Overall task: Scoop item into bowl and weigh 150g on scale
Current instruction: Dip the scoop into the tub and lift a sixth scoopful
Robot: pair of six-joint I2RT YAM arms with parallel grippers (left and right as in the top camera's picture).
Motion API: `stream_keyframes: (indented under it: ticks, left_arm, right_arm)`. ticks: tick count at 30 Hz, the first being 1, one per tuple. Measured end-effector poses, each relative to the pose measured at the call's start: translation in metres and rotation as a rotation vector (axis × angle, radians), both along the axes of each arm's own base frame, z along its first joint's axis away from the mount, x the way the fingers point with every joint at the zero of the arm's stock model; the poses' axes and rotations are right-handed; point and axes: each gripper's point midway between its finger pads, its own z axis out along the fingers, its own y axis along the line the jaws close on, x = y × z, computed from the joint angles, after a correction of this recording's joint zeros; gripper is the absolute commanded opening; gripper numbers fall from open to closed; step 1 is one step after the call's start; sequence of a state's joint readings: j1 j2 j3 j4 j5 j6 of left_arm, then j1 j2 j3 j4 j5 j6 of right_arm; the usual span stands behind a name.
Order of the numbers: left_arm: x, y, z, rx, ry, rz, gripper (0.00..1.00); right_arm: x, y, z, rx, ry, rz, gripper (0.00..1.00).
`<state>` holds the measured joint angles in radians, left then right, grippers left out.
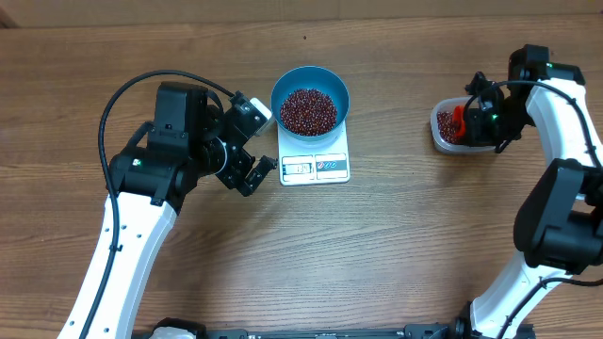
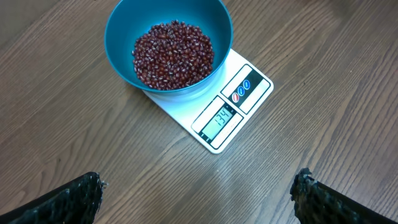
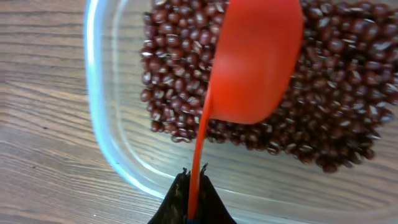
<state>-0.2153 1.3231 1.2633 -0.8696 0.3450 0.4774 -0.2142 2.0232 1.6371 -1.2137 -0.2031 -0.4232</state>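
Note:
The blue bowl stands on the white scale, holding a heap of dark red beans. The scale's display reads 134. My left gripper hangs open just left of the scale, nothing between its fingers. At the far right, my right gripper is shut on the handle of a red scoop, whose cup is tilted over the beans inside a clear plastic tub.
Both arms stand on a wooden table. The left arm's black cable loops over the table's left side. The right arm's white links run down the right edge.

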Motion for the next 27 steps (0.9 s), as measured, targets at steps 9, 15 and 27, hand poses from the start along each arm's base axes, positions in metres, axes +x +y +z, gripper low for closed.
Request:
stream_keyframes:
  ticks: [9,15,27]
  left_arm:
    - [0.000,0.000,0.000,0.000,0.000,0.000,1.00]
    - [0.000,0.000,0.000,0.000,0.000,0.000,1.00]
    - [0.000,0.000,0.000,0.000,0.000,0.000,1.00]
  right_arm:
    - [-0.004,0.021,0.003,0.075,0.007,0.054,0.04]
    - [-0.008,0.028,0.004,0.176,0.019,0.038,0.04]
    - [-0.005,-0.003,0.024,0.470,-0.051,-0.180,0.04]
